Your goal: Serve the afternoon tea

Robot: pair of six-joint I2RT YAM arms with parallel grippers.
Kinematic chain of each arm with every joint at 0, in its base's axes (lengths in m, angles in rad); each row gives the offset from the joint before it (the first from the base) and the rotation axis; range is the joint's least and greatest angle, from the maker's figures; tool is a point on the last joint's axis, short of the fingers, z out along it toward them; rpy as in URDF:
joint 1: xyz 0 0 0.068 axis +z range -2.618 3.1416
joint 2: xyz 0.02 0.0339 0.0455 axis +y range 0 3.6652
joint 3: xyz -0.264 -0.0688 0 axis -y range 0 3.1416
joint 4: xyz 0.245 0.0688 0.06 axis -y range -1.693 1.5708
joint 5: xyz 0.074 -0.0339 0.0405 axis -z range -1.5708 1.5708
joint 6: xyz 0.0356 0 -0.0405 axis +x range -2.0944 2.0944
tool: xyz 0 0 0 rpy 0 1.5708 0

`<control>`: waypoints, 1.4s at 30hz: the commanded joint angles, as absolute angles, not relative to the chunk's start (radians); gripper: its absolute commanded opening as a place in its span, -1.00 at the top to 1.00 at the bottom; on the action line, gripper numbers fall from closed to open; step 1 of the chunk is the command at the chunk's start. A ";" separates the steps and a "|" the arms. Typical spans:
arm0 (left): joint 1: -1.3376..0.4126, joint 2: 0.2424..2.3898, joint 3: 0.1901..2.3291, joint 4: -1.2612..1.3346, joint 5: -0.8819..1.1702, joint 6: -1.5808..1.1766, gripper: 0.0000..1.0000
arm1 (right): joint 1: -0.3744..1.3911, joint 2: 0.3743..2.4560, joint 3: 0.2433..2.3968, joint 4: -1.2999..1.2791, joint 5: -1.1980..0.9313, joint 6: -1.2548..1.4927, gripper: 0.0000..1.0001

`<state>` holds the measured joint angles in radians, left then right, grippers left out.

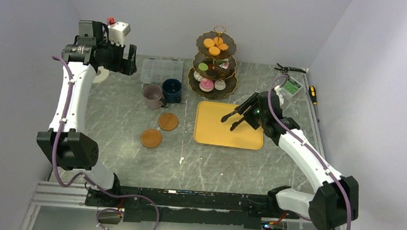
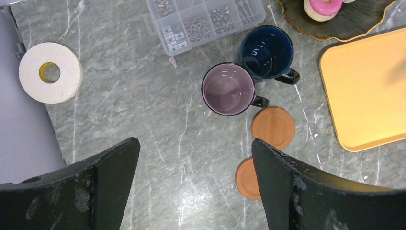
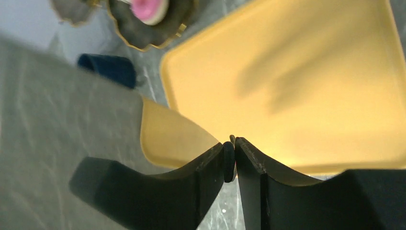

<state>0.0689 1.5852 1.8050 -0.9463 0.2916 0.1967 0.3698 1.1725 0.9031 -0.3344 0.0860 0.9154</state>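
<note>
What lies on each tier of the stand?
On the stand, top tier: orange macarons. Middle: a green macaron and cake slices. Bottom: a pink donut and paler pieces. Each upper tier hides the back of the one below.

Stand (image 1: 202,42) carries macarons (image 1: 214,50), donuts (image 1: 206,85); mauve mug (image 1: 152,95), navy mug (image 1: 171,90) upright (both empty) near coasters (image 1: 168,121).

The top view looked down from high behind the arm bases, far enough to take in the whole counter (image 1: 118,119); the left wrist view faced straight down from well above the mauve mug (image 2: 228,89) and navy mug (image 2: 266,51); the right wrist view hung close over the yellow tray (image 3: 306,72), tilted, blurred; all three shared that tray and the bottom tier of the stand (image 1: 219,94).
</note>
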 commanded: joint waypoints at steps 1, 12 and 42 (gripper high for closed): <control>0.074 1.527 1.792 -0.916 0.324 0.192 -0.87 | 0.365 1.209 0.878 -0.356 0.062 1.123 -0.22; 0.074 1.520 1.787 -0.924 0.322 0.198 -0.87 | 0.350 1.384 0.755 -0.218 0.081 1.413 -0.35; 0.074 1.551 1.798 -0.923 0.310 0.199 -0.87 | 0.788 1.692 1.240 -0.232 0.437 0.680 -0.64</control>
<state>0.0689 1.5547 1.7878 -0.9451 0.2985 0.1970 0.7036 1.5665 1.0897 -0.2081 0.3103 0.9833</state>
